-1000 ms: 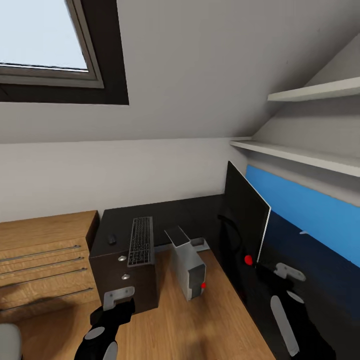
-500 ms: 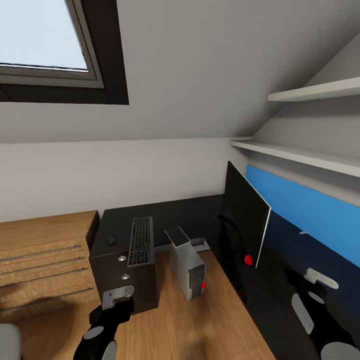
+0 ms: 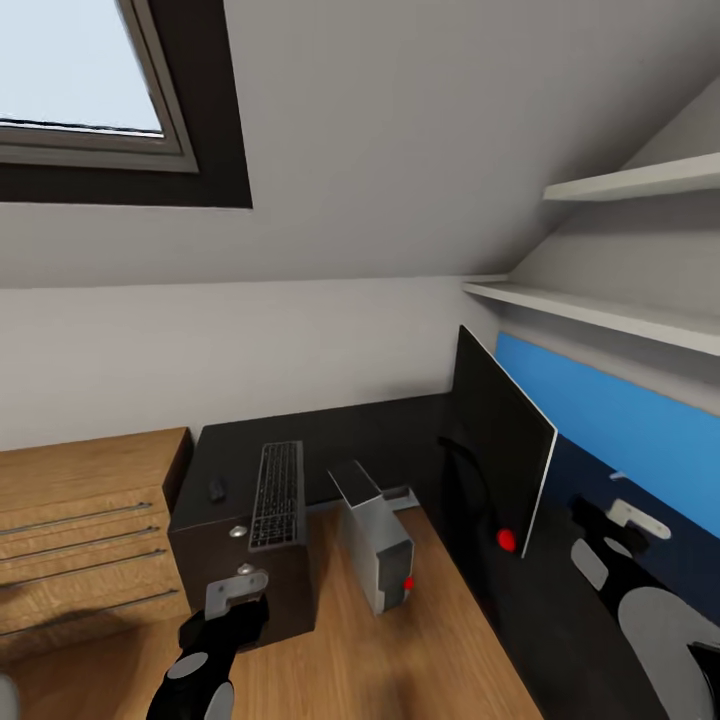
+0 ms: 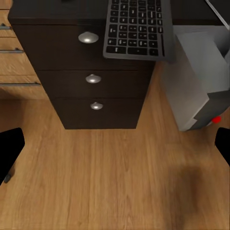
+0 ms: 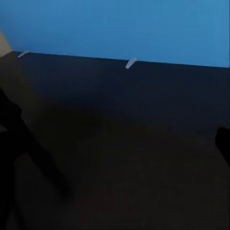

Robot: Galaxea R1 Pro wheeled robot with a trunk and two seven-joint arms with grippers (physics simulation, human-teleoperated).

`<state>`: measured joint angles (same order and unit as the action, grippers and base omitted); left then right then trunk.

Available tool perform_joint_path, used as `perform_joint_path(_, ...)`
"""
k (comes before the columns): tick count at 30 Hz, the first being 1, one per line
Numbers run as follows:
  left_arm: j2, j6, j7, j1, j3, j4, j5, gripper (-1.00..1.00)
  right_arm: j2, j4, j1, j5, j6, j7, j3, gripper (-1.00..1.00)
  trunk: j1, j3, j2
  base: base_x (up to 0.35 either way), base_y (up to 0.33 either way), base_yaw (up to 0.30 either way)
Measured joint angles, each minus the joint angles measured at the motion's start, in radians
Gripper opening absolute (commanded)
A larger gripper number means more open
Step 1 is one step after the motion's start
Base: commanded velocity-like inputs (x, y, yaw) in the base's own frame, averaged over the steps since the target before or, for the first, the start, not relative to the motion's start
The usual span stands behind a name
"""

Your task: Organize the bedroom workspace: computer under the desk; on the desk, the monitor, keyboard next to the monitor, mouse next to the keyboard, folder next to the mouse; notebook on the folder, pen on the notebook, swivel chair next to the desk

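From my head cam I've got the dark desk (image 3: pixel 370 440) running from about 9 o'clock over to 3, with the keyboard (image 3: pixel 277 495) lying on its left end above the drawers (image 4: pixel 91 79), front edge hanging a bit over them, and a small dark lump at its 9 o'clock that I take for the mouse (image 3: pixel 215 490), too tiny to be sure. The grey computer (image 3: pixel 378 535) stands on the wood floor (image 3: pixel 400 660) at the keyboard's 3 o'clock, tucked partly under the desk, a red dot on its front. The monitor (image 3: pixel 500 450) is seen nearly edge-on at 3 o'clock; its base is hidden, so I can't say what it stands on. My left gripper (image 3: pixel 236 592) sits at 7 o'clock, in front of the drawers; on its wrist cam the fingers (image 4: pixel 10 151) show as dark shapes at opposite edges, spread wide, nothing between them. The right gripper (image 3: pixel 628 520) at 4 o'clock is in front of a blue and dark surface; its wrist cam is murky, so I can't tell how far the jaws are apart. Wooden dresser (image 3: pixel 80 530) at 8 o'clock is cut off.
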<state>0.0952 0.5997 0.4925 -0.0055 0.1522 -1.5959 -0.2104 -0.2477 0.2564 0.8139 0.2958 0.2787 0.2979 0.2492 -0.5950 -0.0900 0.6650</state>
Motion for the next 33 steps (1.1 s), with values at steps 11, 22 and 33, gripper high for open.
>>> perform_joint_path(11, -0.005, 0.002, 0.000, 0.000, 0.001, 0.005, 0.001, 1.00, -0.009, -0.013, 0.009, -0.004, 0.007, -0.025, -0.009, 1.00, 0.000, 0.000, 0.000, 0.261, 0.000, 0.000)
perform_joint_path(22, -0.006, 0.004, -0.002, 0.000, 0.003, 0.006, 0.000, 1.00, -0.030, -0.016, 0.008, -0.109, 0.008, -0.154, -0.013, 1.00, 0.000, 0.000, 0.000, 0.009, 0.000, 0.000)
perform_joint_path(33, -0.006, 0.004, -0.002, 0.000, 0.003, 0.006, 0.000, 1.00, -0.024, -0.032, 0.006, -0.161, 0.009, -0.280, -0.008, 1.00, 0.000, 0.000, 0.000, 0.000, 0.000, 0.000)
